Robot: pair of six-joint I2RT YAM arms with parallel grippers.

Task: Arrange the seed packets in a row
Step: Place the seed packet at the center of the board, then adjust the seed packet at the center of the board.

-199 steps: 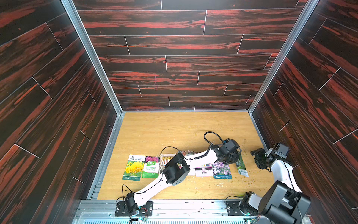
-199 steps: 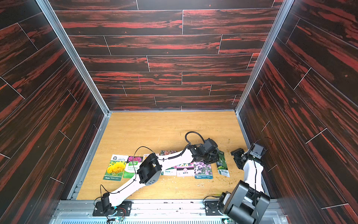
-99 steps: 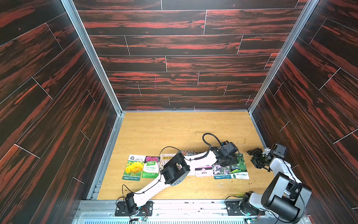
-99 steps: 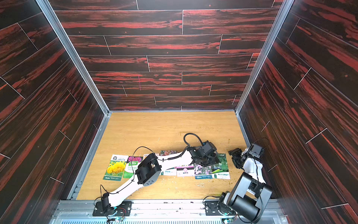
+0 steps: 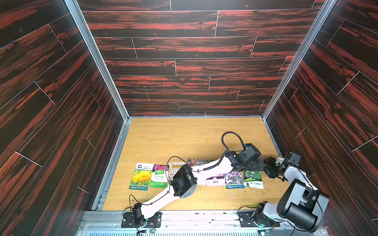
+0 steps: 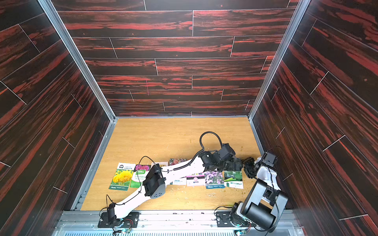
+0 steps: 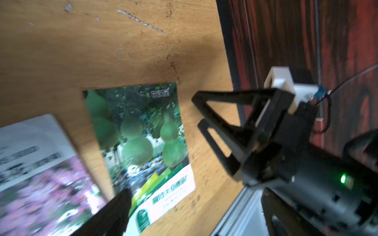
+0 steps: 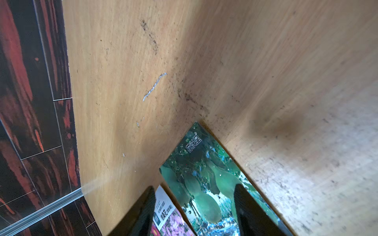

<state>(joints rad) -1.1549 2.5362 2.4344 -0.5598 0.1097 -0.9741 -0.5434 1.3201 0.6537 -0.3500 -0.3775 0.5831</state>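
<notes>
Lying packet: gourd packet [image 5: 253,179] flat on counter [image 5: 184,139], row's right end
Left hand [image 5: 255,166]: wide, empty
Right hand [image 7: 199,112]: narrow gap, empty

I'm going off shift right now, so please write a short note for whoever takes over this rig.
Left claw: open, empty, above the gourd packet.
Right claw: open, empty, close beside that packet.
Things: seven seed packets lie in a row near the table's front edge, with the marigold packet at one end and the gourd packet, flat and free, at the other.
Done: row looks laid.
Left: pull both arms back and check the middle packets, which the left arm partly hides.
</notes>
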